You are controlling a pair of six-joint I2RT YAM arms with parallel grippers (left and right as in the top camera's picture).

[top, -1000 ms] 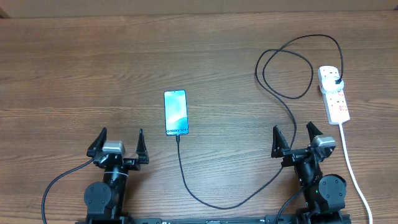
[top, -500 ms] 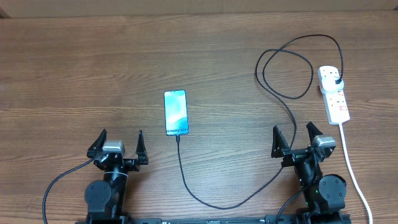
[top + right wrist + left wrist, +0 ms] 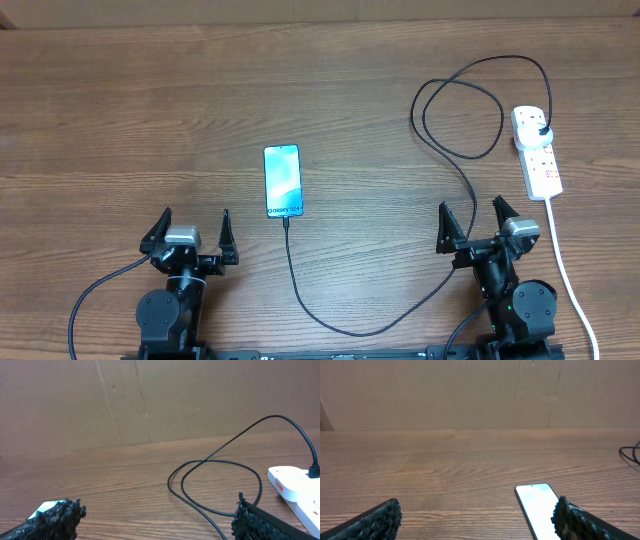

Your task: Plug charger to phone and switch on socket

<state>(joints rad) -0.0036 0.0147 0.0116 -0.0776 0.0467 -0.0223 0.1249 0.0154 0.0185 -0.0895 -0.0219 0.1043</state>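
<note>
The phone (image 3: 283, 180) lies flat mid-table, light blue screen up; it also shows in the left wrist view (image 3: 538, 509) and just at the edge of the right wrist view (image 3: 44, 507). The black charger cable (image 3: 300, 290) runs from the phone's near end, curves right, loops (image 3: 220, 480) and ends at its black plug (image 3: 542, 131) seated in the white socket strip (image 3: 537, 152), which also shows in the right wrist view (image 3: 297, 485). My left gripper (image 3: 189, 232) is open and empty near the front edge, left of the phone. My right gripper (image 3: 478, 225) is open and empty, near the socket.
The socket's thick white cord (image 3: 562, 262) runs toward the front edge, right of my right arm. A brown cardboard wall (image 3: 480, 390) stands behind the wooden table (image 3: 130, 110).
</note>
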